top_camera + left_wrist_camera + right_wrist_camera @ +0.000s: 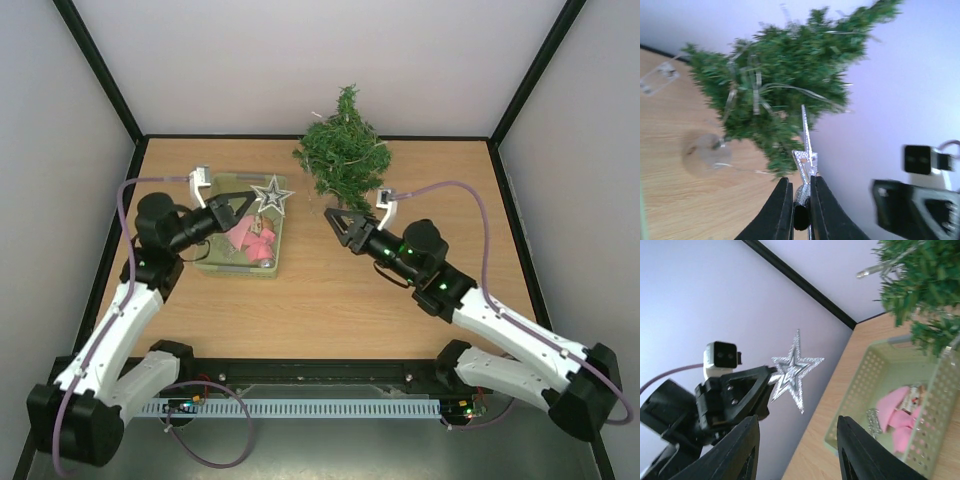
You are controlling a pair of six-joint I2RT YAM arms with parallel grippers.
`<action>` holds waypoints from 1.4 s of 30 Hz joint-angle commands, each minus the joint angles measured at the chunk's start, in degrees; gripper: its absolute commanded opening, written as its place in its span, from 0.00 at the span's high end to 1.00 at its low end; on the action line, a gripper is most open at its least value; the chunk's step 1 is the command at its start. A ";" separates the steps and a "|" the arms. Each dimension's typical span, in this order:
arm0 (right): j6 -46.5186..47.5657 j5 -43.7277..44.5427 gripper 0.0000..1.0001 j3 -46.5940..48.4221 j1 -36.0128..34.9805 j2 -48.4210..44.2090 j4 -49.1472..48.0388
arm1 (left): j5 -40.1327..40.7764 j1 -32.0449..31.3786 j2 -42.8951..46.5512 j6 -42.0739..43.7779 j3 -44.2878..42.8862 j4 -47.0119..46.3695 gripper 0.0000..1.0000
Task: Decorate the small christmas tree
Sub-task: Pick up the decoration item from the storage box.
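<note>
**A:** Where is the small christmas tree (343,150)?

**B:** At the far edge of the wooden table (330,310), a little right of the middle. It is a bushy dark green cone of artificial needles, with its tip showing against the pale back wall. Thin silver tinsel strands (756,92) run through the branches.

**A:** What is closest to it?

**B:** A flat silver glitter star (271,195). It is in the air to the tree's left, clear of the needles. From above it sits over the far right corner of a pale green perforated plastic basket (862,375).

**A:** What holds the star up?

**B:** The left gripper (252,203). In the left wrist view its two black fingers (780,210) are pinched close together on the star's lower point. The star shows edge-on there, aimed at the tree's lower branches.

**A:** And the other arm?

**B:** The right gripper (333,218) hovers just on the near side of the tree's lowest branches and points left towards the star. Its jaws stand partly apart with nothing between them. The right wrist camera sees the star and the left gripper above the gap.

**A:** Where is the basket, and what is in it?

**B:** It is on the left half of the table, about midway between the far and near edges. Soft pink pieces (258,240) lie inside, with something small and silvery (873,421) beside them. I cannot tell what that is.

**A:** Anything at the tree's foot?

**B:** The left wrist view shows a blurred clear round shape (702,152) there, too soft to name.
</note>
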State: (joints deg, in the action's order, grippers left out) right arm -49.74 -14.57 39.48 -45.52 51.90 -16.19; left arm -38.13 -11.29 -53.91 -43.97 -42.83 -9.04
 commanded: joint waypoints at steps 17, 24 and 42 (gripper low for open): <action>-3.13 19.41 0.55 11.45 -16.94 14.82 -17.83 | 16.95 -11.69 16.09 -33.13 13.32 -31.61 0.98; -2.97 21.08 0.63 13.42 -17.32 17.03 -18.57 | 18.95 -12.15 16.90 -35.48 14.79 -33.87 0.97; -0.43 14.28 0.62 15.74 -17.66 20.77 -20.72 | 22.30 -14.94 16.24 -36.47 16.29 -35.15 0.97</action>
State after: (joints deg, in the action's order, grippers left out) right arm -51.62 1.65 53.21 -62.43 71.35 -35.70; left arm -15.97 -25.04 -37.82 -80.14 -27.16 -40.91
